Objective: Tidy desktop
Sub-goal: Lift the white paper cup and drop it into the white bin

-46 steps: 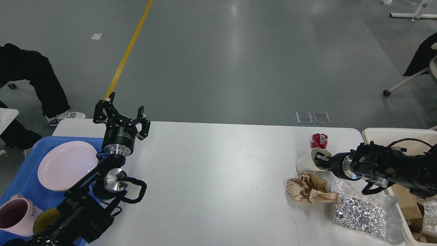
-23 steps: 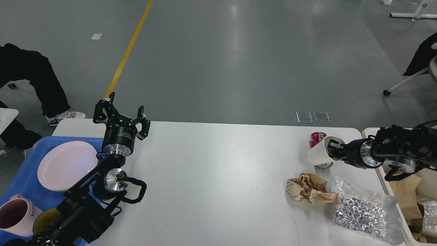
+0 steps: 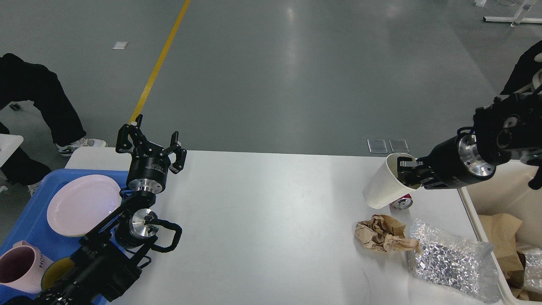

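The white desktop fills the lower part of the head view. My right gripper is shut on the rim of a white paper cup and holds it tilted above the desktop's far right. A red can lies on its side just under the cup. A crumpled brown paper and a shiny silver bag lie at the front right. My left gripper is open and empty above the desktop's far left corner.
A blue tray at the left holds a pink plate, a pink mug and a yellow cup. A cream bin at the right edge holds brown paper. A person's legs stand at the far left.
My right gripper has lifted the white cup up and a little back, raising the arm. The red can still lies on its side. The left arm has not moved.
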